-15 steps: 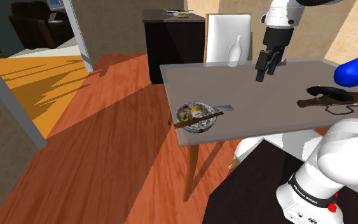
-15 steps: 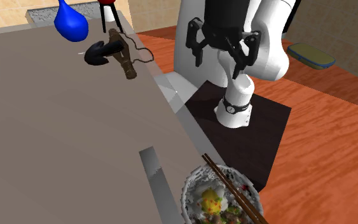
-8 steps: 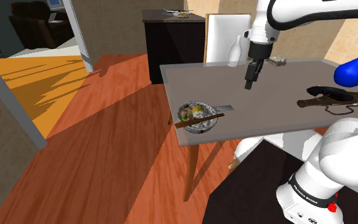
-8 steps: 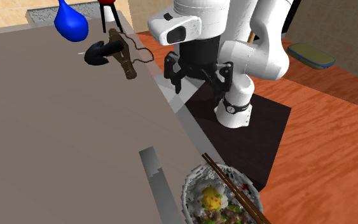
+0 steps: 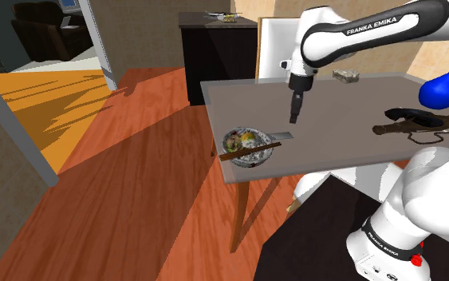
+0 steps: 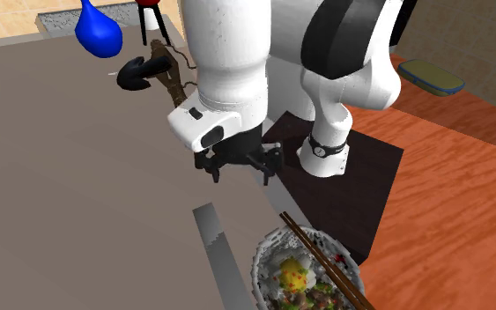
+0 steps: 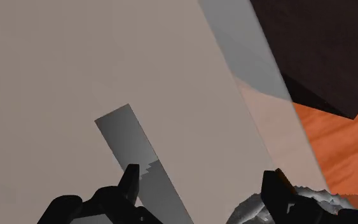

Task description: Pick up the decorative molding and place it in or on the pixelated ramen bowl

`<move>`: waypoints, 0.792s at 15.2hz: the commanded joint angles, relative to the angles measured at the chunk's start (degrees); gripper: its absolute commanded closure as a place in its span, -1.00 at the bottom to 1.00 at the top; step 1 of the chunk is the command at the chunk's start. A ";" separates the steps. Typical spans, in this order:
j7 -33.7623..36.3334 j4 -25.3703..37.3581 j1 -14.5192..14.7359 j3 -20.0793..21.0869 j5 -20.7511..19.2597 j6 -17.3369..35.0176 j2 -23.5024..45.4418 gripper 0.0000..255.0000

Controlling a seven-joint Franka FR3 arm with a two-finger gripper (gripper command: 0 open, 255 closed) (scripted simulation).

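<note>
1. Shoulder view: you see the white arm reach over the grey rectangular table, with the all-black two-finger gripper pointing down above the tabletop.
2. Below the gripper and nearer the table's front edge, the flat grey strip of decorative molding lies on the surface. One end lies just beside the round, pixelated ramen bowl, which stands at the table corner on the view's left.
3. At the view's right, well apart from the bowl, you find a blue round-bellied vase and a long dark brown-and-black object.
4. Second exterior view: the gripper hangs over the table near its edge. Its fingers stand spread apart with nothing between them.
5. The molding lies flat on the table, nearer this view's bottom than the gripper. Its long side runs just beside the bowl. Two brown chopsticks lie slantwise across the bowl.
6. Beyond the table edge you see the black box stand carrying the arm's base.
7. Wrist view: the gripper shows both fingers wide apart, clasping nothing.
8. The molding lies slantwise on the table, and its near end passes under one finger. The bowl's rim shows by the other finger.
</note>
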 commanded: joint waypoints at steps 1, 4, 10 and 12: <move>-4.38 0.87 1.12 -1.05 0.36 3.33 3.94 -1.00; -10.89 2.62 2.62 -2.35 1.54 8.02 10.24 -1.00; -24.12 7.83 4.72 -3.06 5.65 15.78 23.23 -1.00; -24.65 7.66 4.67 -2.97 5.95 16.75 24.06 -1.00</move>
